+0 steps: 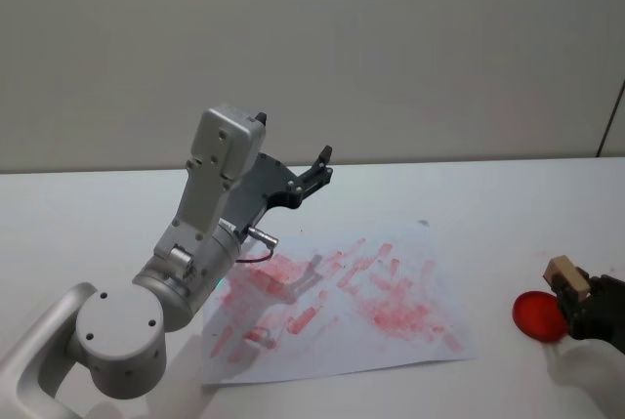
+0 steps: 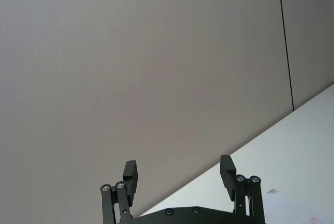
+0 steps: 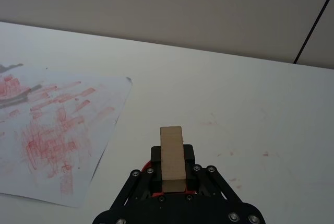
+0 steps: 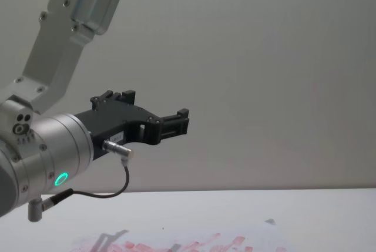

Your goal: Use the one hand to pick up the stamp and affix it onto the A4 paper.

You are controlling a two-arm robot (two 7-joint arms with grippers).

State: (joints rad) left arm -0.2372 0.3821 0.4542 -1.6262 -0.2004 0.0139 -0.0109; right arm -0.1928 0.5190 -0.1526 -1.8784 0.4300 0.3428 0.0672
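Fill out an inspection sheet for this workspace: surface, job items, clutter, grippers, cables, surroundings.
Surface: white table, faint red smudges near the right gripper.
Job items: stamp clamped upright in the right gripper; A4 paper flat, covered in red prints; round red ink pad just beside and partly under that gripper.
Clutter: nothing seen.
Grippers: right gripper to the right of the paper, off it; left gripper open, raised above the paper's far left part, pointing at the wall.
Cables: thin black cable looping from the left wrist.
Surroundings: plain grey wall.
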